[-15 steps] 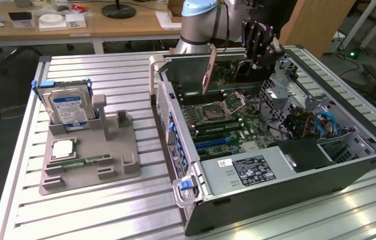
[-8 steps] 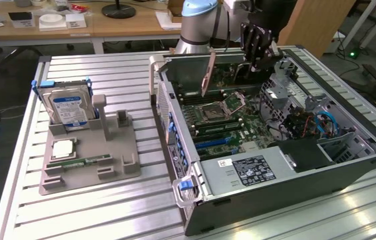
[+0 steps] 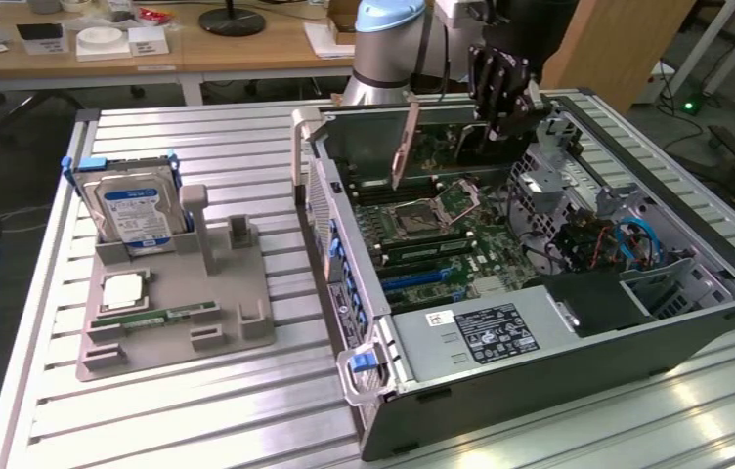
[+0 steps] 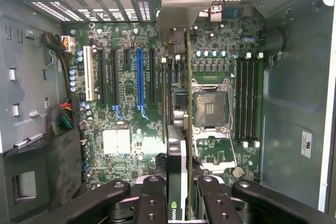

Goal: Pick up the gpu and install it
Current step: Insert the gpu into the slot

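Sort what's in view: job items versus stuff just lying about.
Job in hand:
black pincer, shut on the thin flat gpu card with silver bracket
open dark metal computer case
green motherboard with long blue slot

Lying about:
boxy silver hard drive with blue label
narrow green memory stick
square silver processor chip
grey plastic holder

Green-brown gpu (image 3: 405, 147), green motherboard (image 4: 127, 121) with one blue slot (image 4: 139, 77)

gpu (image 4: 176, 150) edge-on — face hidden, claw (image 4: 178, 183) cropped
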You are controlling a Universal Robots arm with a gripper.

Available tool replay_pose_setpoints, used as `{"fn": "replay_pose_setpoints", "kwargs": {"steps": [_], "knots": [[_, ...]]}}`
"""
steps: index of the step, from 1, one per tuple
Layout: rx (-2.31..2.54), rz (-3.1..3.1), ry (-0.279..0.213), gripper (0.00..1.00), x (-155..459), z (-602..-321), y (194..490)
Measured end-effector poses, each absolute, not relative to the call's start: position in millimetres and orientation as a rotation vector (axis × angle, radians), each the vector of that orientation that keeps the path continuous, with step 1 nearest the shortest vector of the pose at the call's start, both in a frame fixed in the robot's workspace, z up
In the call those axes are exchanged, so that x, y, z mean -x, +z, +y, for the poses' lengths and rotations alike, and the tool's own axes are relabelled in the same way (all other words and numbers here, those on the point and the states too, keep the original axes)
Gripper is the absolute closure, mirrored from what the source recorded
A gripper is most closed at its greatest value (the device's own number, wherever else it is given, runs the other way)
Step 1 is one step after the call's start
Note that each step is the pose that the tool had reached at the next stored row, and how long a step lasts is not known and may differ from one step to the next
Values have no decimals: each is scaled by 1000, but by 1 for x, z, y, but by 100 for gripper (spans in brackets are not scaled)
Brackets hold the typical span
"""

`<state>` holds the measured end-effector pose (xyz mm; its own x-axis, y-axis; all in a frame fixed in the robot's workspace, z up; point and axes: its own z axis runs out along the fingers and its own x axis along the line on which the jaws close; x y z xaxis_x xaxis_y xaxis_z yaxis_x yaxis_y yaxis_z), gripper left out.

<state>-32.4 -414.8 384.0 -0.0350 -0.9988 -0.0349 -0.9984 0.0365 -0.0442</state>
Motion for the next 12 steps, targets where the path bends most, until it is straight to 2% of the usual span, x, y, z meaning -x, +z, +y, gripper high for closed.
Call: {"fn": "replay_pose_setpoints", "kwargs": {"steps": [12], "knots": [[2143, 2221, -12, 73, 33, -419, 380]]}}
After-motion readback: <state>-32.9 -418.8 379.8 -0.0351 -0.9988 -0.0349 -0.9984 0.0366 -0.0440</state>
